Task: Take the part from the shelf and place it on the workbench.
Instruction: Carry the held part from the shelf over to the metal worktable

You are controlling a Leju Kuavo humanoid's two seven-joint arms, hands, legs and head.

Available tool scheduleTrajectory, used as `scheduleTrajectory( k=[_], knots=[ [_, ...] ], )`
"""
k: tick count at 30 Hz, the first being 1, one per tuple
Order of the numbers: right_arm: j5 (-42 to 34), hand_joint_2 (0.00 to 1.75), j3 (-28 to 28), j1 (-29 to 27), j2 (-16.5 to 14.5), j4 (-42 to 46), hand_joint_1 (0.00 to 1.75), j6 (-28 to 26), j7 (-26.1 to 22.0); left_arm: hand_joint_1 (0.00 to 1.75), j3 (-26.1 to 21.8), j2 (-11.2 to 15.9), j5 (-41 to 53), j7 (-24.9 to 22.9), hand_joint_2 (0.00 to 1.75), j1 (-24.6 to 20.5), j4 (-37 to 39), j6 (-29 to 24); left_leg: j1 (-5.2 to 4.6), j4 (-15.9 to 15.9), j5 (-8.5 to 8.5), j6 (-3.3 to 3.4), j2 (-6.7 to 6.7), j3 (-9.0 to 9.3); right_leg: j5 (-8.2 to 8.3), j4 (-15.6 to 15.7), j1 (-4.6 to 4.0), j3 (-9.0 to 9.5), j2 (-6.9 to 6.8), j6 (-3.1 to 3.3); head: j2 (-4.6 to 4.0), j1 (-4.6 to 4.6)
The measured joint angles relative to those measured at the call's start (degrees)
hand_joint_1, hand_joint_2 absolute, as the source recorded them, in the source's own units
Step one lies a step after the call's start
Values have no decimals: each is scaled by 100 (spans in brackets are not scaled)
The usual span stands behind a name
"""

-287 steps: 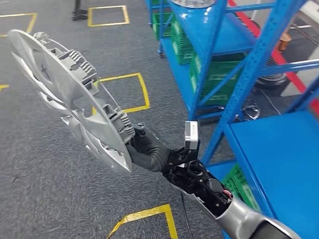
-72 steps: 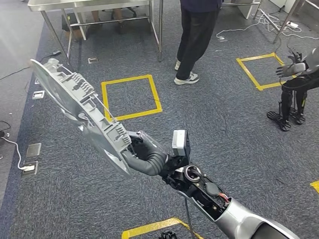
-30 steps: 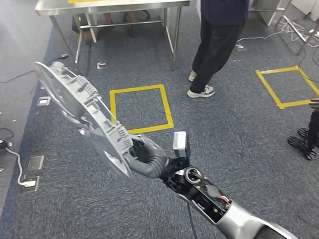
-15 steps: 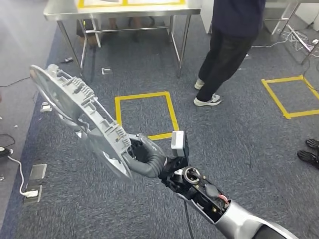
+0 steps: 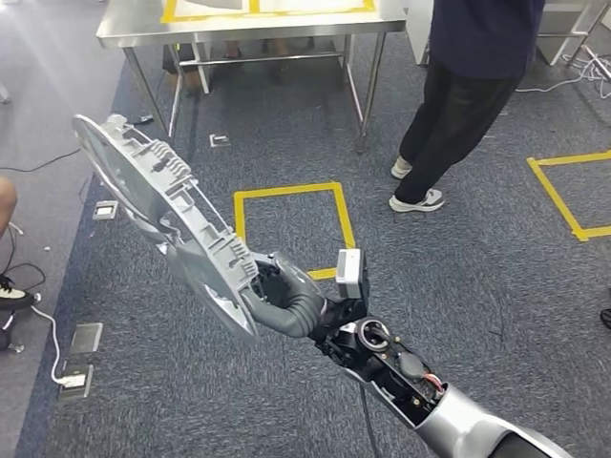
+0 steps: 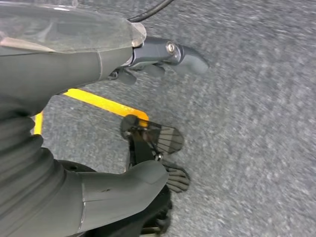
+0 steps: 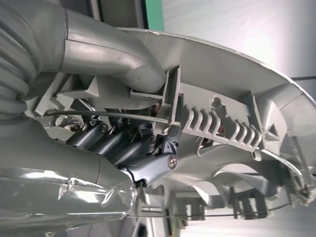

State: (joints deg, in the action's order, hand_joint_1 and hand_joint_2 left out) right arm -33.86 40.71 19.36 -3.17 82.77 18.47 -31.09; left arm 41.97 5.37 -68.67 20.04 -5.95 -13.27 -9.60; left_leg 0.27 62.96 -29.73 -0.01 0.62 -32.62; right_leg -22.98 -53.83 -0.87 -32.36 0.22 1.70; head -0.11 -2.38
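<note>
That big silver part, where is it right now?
In the head view the silver part is held up in the air by the right robot hand, left of centre, over the grey carpet near the yellow floor square, short of the steel workbench.

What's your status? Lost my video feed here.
Right hand grips the grey part, carried above the floor. Left hand hangs, holding nothing. Workbench ahead; person stands beside it.

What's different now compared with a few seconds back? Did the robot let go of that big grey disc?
No. The right hand still grips the grey part by its rim, tilted as before. What changed is the view: the robot turned away from the blue shelves, and the steel workbench and a person have come nearer.
</note>
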Motion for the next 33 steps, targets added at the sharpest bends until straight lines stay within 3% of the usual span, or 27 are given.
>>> scheduleTrajectory(
  k=[2,3,4,5,7,9,13,15,17,18,19,20,22,24,27,29,30,33],
  knots=[
    [0,175,-1,25,0,-1,175,-2,-3,0,1,1,18,-5,175,-16,0,0,13,679,-270,-53,-4,-492,-72,9,10,75,1,19,0,52],
    [1,175,-1,21,0,-1,175,-3,-1,0,2,1,26,-10,175,-14,0,0,25,831,-348,-78,-5,-662,-118,9,15,125,8,16,0,72],
    [1,175,-1,13,0,-2,175,-4,2,0,2,3,31,-15,175,-12,0,0,38,784,-314,-98,-7,-733,-166,8,22,186,18,9,0,89],
    [1,175,-1,6,0,-2,175,-4,5,0,2,6,33,-19,175,-10,0,0,54,546,-144,-116,-10,-710,-218,7,30,253,27,-4,0,107],
    [1,175,-2,3,0,-3,175,-5,4,0,3,15,39,-20,175,-12,0,0,81,-246,431,-129,-27,-496,-329,-3,39,386,36,-51,0,146],
    [1,175,-5,10,0,-3,175,-7,0,0,3,18,41,-22,175,-29,0,0,68,-746,717,-68,-45,-338,-430,-7,35,453,43,-121,0,181],
    [1,175,-10,11,2,-3,175,-13,3,0,3,4,41,-24,175,-47,-1,0,58,-820,678,107,-37,-183,-581,-198,45,502,39,-252,0,145],
    [1,175,-13,17,2,-2,175,-13,1,0,2,4,42,-24,175,-58,-1,0,59,-826,626,169,-37,-86,-819,-759,69,235,27,-303,0,91],
    [9,175,-15,21,3,-3,175,-23,-1,0,2,10,41,-24,175,-69,-1,-1,51,-824,554,192,-34,-12,-1125,-1578,88,-275,25,-336,0,41],
    [30,175,-15,19,5,-9,175,-45,3,0,2,11,38,-25,175,-67,0,-2,48,-824,511,191,-30,36,-1205,-1836,93,-481,25,-345,0,24],
    [68,175,-16,20,8,-19,175,-90,8,0,2,10,33,-25,175,-63,0,-2,47,-823,464,187,-23,98,-1176,-1878,94,-589,25,-344,0,6],
    [125,175,-20,25,12,-36,175,-160,15,0,2,7,26,-26,175,-58,-1,-2,48,-824,413,178,-15,172,-1024,-1705,93,-593,25,-335,0,-12],
    [271,175,-35,68,19,-87,175,-365,28,0,2,-7,3,-23,175,-52,-1,-2,48,-831,312,152,-3,320,-420,-905,85,-401,22,-290,0,-51],
    [407,175,-59,166,27,-168,175,-620,37,0,2,-20,-17,-13,175,-55,0,-2,35,-854,231,100,11,402,-34,-275,56,-281,19,-232,0,-69],
    [512,175,-101,325,42,-311,175,-950,50,0,2,-24,-33,0,175,-51,0,-1,16,-842,197,1,15,465,16,-73,56,-197,25,-136,0,-42],
    [522,175,-143,415,59,-430,175,-1062,56,0,3,-20,-39,-1,175,-47,0,0,22,-619,85,-48,0,401,23,-43,75,-77,22,-84,0,9],
    [537,175,-165,458,68,-494,175,-1099,56,0,3,-19,-44,-2,175,-50,0,0,30,-346,-34,-69,-7,253,13,-37,80,-29,22,-61,0,39],
    [618,175,-196,561,96,-682,175,-1187,65,0,4,-27,-62,-4,175,-42,0,1,38,701,-416,-114,-13,-467,-70,-38,68,37,31,-20,0,111]
  ],
)
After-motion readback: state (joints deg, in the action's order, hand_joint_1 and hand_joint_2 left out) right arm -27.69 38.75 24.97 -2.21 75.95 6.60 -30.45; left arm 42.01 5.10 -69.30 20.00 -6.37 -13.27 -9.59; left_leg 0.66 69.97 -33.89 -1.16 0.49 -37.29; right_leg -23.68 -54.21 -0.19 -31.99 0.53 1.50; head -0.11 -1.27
